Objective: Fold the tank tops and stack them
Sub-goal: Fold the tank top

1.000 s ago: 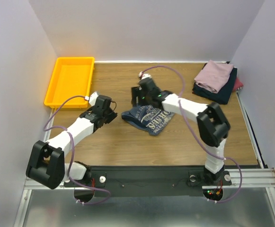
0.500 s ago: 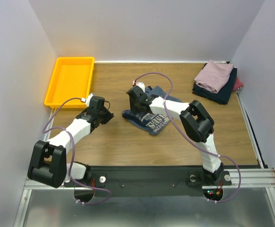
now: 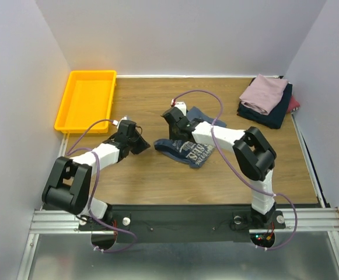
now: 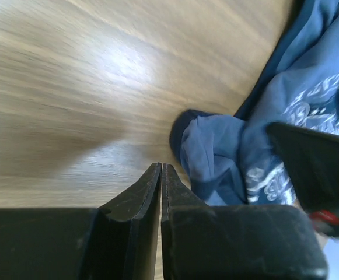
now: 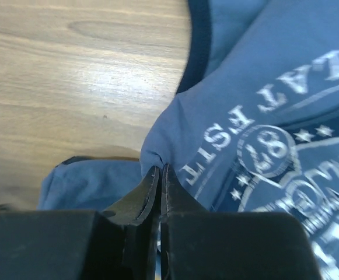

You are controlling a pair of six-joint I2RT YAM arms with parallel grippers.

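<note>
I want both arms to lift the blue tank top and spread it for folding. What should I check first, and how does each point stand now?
1. Right gripper gripping the slate-blue tank top: ok, jaws shut on a fold at its edge.
2. Left gripper gripping it too: not ok, jaws together on nothing above the bare table, with the cloth lying just beside them.
3. Top lying flat: not ok, it is bunched, lettering up.
4. Folded stack clear of both arms: ok, it sits in the far right corner.
5. Yellow tray clear of the left arm: ok, they are apart.
</note>
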